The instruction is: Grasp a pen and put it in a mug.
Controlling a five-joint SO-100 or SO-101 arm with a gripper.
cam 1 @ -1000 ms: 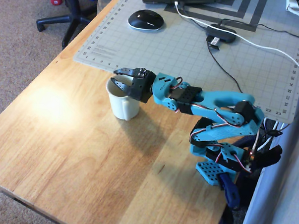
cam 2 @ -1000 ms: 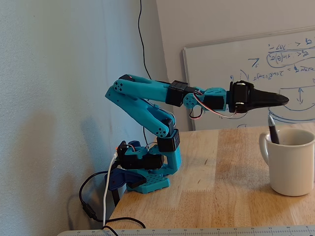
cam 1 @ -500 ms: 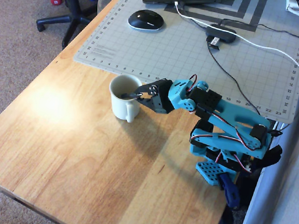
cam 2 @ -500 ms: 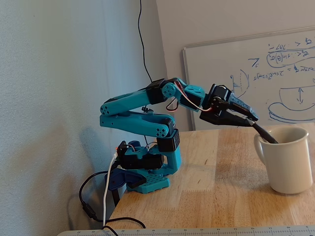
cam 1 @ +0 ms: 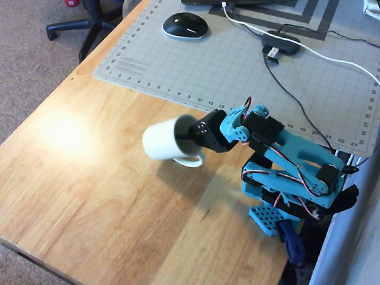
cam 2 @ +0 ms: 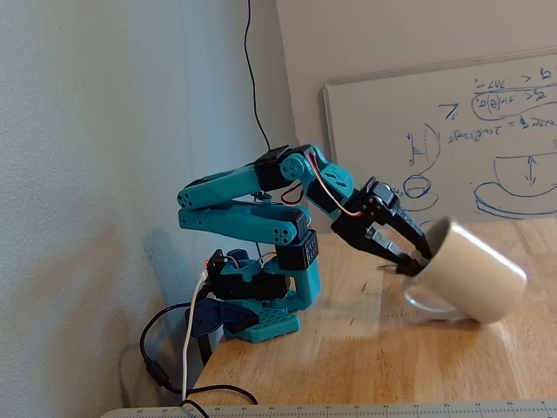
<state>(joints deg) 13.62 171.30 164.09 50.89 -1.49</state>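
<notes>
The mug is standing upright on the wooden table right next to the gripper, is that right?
Not quite. The mug is next to the gripper, but it is tipped over toward the arm, its mouth at the fingers, rather than upright. The fixed view shows the tilt; the overhead view shows its side wall.

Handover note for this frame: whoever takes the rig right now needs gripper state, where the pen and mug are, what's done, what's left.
Gripper: jaws reach into the mouth of the mug; whether they grip anything cannot be told.
Mug: tilted steeply, mouth toward the arm, handle underneath, on the wooden table.
Pen: not clearly visible; a dark tip at the rim in the fixed view may be it.
Done: unconfirmed.
Left: right the mug, check the pen is inside, withdraw.
</notes>
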